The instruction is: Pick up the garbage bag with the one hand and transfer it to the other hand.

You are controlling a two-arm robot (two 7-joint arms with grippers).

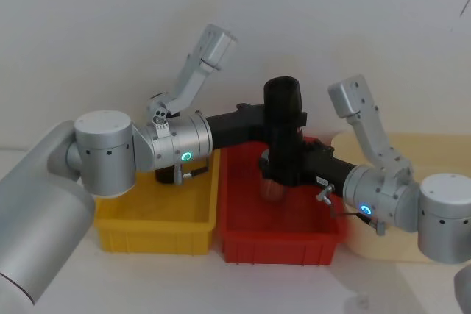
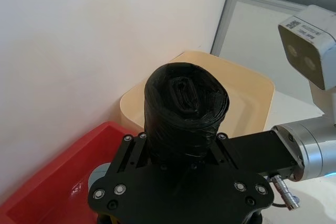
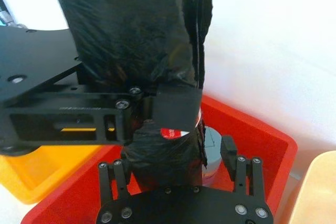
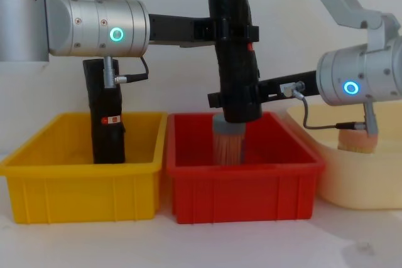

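Above the red bin [image 4: 245,174], your left gripper [image 4: 233,31] clamps the bag [image 4: 233,54] high; the right gripper [image 4: 239,98] closes low. Release early and it drops.

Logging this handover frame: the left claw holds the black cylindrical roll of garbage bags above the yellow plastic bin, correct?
Not quite: the black cylindrical roll of garbage bags hangs above the red plastic bin, not the yellow one, as the chest view shows. Only the left claw holds it; the right claw is still open.

No legible txt, labels or nos.
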